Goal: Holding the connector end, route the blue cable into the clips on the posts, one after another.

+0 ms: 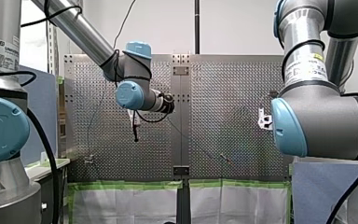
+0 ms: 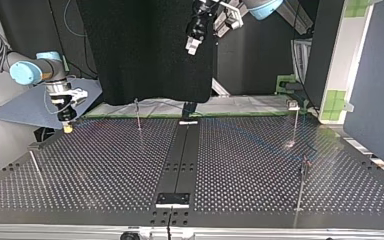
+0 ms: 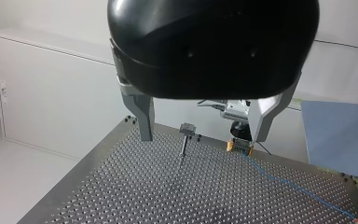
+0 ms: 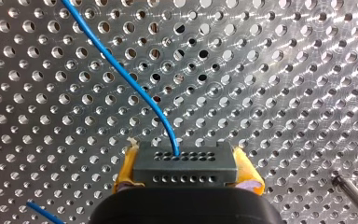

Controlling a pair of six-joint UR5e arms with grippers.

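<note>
Right gripper (image 2: 68, 125) is clamped on the connector (image 4: 184, 163). Its yellow pads (image 4: 124, 173) squeeze the block from both sides, so it's only as wide apart as the block itself. Makes sense imo: the task wants the cable led by its end, and pinching the block rather than the thin wire gives a firm handle that shouldn't slip or kink.

Cable (image 4: 121, 74) comes out of one hole in the connector's face and runs away ahead of the gripper, low over the table (image 4: 298, 93). In the top view that gripper sits down near the table at about 10 o'clock, and the cable shows as a faint blue line heading toward 3 o'clock. Can't see it caught on any post (image 2: 138, 112), so I'd guess routing hasn't really begun.

Left gripper (image 3: 203, 137) is spread wide with nothing in it, hanging high at the top view's 12 o'clock. It's probably parked clear so it doesn't snag the cable. From its own camera one post stands far ahead of its fingers, with the right gripper near it.
</note>
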